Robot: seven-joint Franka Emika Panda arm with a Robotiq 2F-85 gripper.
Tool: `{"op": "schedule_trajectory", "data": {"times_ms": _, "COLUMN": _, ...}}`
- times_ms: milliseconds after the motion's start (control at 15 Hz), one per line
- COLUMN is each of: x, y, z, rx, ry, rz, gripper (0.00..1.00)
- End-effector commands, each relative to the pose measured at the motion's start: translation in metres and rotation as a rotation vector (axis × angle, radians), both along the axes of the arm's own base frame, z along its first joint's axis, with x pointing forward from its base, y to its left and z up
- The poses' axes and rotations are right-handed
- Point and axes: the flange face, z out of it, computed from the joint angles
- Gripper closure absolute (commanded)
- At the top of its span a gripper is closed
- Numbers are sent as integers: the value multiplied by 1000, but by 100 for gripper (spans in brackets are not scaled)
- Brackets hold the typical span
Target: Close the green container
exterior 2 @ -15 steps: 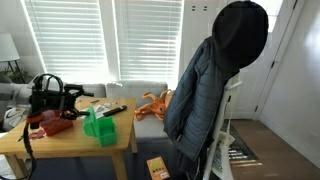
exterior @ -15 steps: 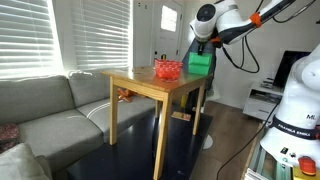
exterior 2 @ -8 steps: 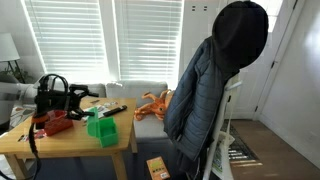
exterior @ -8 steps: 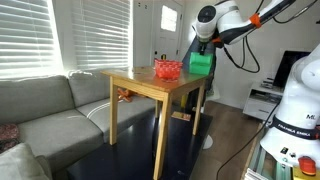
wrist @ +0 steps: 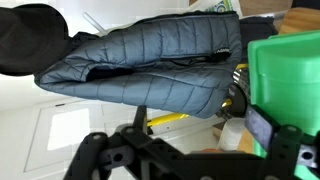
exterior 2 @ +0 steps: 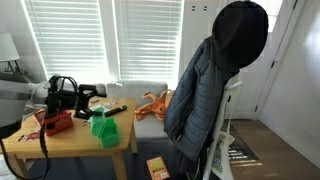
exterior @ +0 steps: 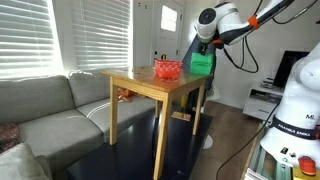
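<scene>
The bench (exterior: 137,84), a plain wooden one, is seen in both exterior views, and the task's thing is carried on it. The green container (exterior 2: 104,129) is found just beside the red bowl (exterior 2: 55,122), toward the bench's edge. In the wrist view it fills the right side (wrist: 288,70). Its lid is raised.

The container is judged to be light, thin-walled plastic, stiff enough to be pushed but smooth and easily slid or tipped. A squeeze is therefore not advised. The lid is better pressed from its top face, near the free edge, downward rather than sideways.

The end effector (exterior 2: 88,96) is held above the green container, beside the red bowl, with one finger touching the container's raised lid. Its fingers are seen spread wide in the wrist view, with nothing between them.
</scene>
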Motion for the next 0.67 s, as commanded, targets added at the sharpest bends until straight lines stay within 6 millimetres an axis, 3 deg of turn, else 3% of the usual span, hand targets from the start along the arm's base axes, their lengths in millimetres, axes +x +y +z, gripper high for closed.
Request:
{"op": "schedule_trajectory", "data": {"times_ms": 0, "x": 7, "y": 1, "z": 11, "rx": 19, "ry": -75, "rz": 26, "gripper": 0}}
{"op": "schedule_trajectory", "data": {"times_ms": 267, "x": 9, "y": 14, "z": 21, "rx": 53, "ry": -108, "rz": 50, "gripper": 0}}
{"op": "schedule_trajectory", "data": {"times_ms": 600, "x": 9, "y": 16, "z": 17, "rx": 72, "ry": -83, "rz": 38, "gripper": 0}}
